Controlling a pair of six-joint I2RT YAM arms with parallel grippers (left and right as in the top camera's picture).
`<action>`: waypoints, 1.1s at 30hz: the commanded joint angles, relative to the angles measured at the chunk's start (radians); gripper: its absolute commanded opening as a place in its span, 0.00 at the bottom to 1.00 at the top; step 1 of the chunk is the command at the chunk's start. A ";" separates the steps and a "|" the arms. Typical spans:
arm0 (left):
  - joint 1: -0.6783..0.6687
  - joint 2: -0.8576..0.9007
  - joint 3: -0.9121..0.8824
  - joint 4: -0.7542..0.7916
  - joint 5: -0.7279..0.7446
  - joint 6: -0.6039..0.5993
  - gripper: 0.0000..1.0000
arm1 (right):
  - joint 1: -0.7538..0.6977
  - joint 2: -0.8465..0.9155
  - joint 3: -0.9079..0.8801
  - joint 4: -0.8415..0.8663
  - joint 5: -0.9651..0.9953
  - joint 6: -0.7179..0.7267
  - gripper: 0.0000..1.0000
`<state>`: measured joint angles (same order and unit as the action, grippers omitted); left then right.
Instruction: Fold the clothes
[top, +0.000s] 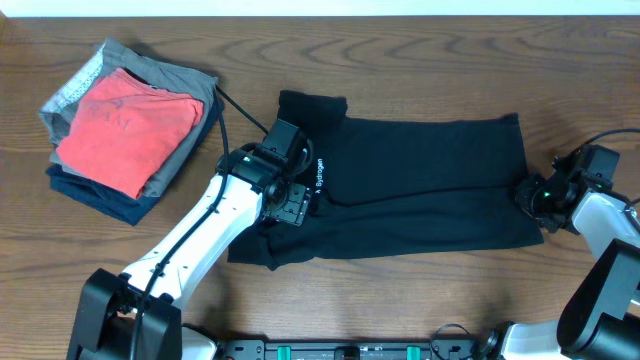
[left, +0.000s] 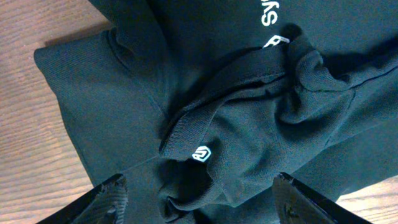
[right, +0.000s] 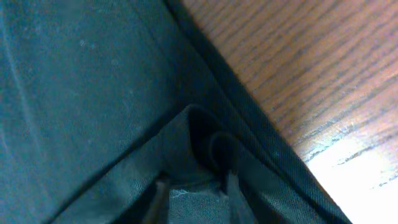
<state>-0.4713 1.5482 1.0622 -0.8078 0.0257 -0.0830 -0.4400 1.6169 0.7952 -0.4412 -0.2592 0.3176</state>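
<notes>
The clothes, a black shirt (top: 430, 180) with small white lettering, lie spread across the middle of the table. My left gripper (top: 290, 205) hovers over the shirt's left part, near the lettering. In the left wrist view it (left: 202, 202) is open, its fingers (left: 112, 199) wide on either side of a bunched collar fold (left: 205, 149) with a small white logo. My right gripper (top: 528, 195) sits at the shirt's right edge. The right wrist view shows this gripper (right: 196, 196) closed to a narrow gap, pinching a fold of the black fabric (right: 93, 93) between its fingers (right: 233, 193).
A stack of folded garments (top: 125, 125), red on top of grey and navy, lies at the far left. A black cable (top: 240, 112) runs from the stack's side to the left arm. Bare wooden table (top: 420, 290) surrounds the shirt.
</notes>
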 joint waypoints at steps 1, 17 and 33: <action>0.005 -0.005 0.015 -0.006 -0.008 -0.009 0.76 | -0.010 0.006 -0.008 0.004 -0.012 0.004 0.17; 0.005 -0.005 0.015 -0.010 -0.008 -0.009 0.76 | -0.014 -0.095 0.060 -0.215 0.042 0.020 0.01; 0.005 -0.005 0.015 -0.011 -0.008 -0.009 0.76 | 0.029 -0.069 0.064 -0.154 0.046 -0.001 0.01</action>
<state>-0.4713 1.5482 1.0626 -0.8120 0.0254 -0.0826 -0.4335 1.5158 0.8555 -0.5846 -0.2230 0.3313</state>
